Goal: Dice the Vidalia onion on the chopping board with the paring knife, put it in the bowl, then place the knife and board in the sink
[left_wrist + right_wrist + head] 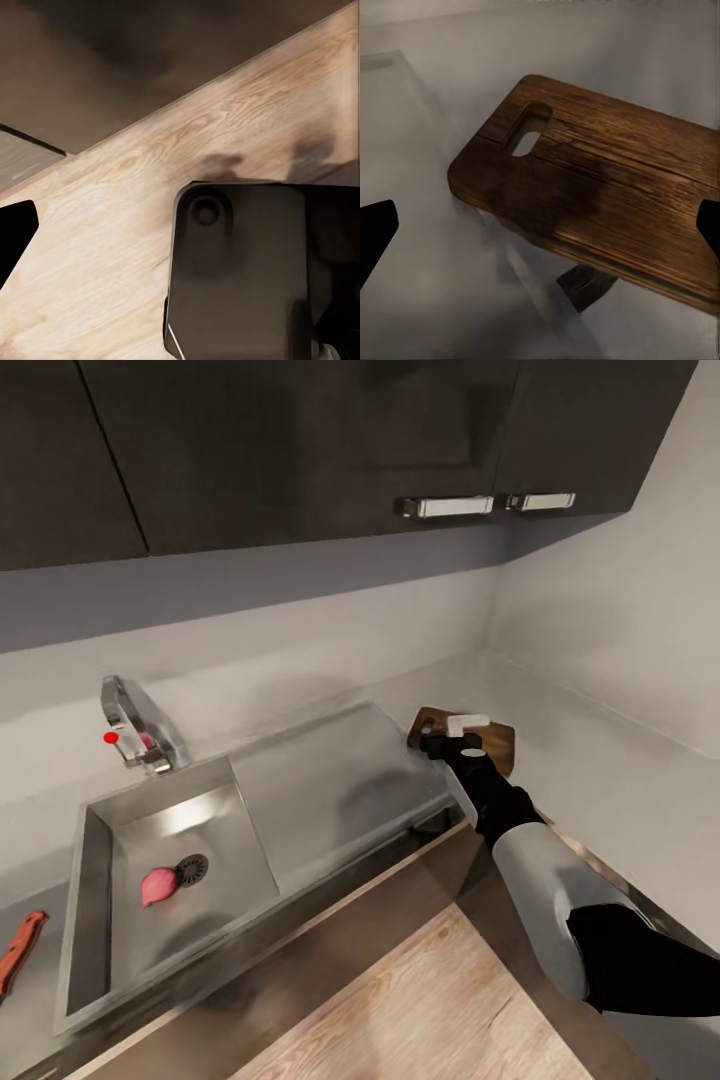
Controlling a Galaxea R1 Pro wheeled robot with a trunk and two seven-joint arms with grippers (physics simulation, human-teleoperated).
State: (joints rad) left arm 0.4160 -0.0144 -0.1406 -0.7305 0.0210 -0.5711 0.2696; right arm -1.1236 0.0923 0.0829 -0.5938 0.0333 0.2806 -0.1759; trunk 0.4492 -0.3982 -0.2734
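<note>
Plenty of bare grey table beyond and to the right of the chopping board, hemmed by white walls meeting in a corner at the back. Overhead, dark upper cabinets with two bar handles, well above the work surface. Below the front edge, pale wooden floor, open and unobstructed.

Set into the table at left, the sink: deep basin on its left half, flat drainboard on its right half, raised rim all round. At the back rim, an angular chrome faucet with a red knob, leaning over the basin's rear corner.

Reaching in from lower right, the right arm, black and white, crossing the table's front edge towards the board.

Just right of the drainboard, near the front edge, the chopping board, dark brown, oval slot towards the sink, long edges free on all sides. Above its near end, the right end effector, released, fingers spread wide, nothing gripped.

Of the left end effector, one dark fingertip over the floor, a dark block of the robot's own body beside it; released or clenched, cannot tell.

Left of the sink, at the picture's edge, the paring knife, reddish handle on the table.

Inside the basin, the Vidalia onion, touching or just beside the round drain, well apart from the board.
</note>
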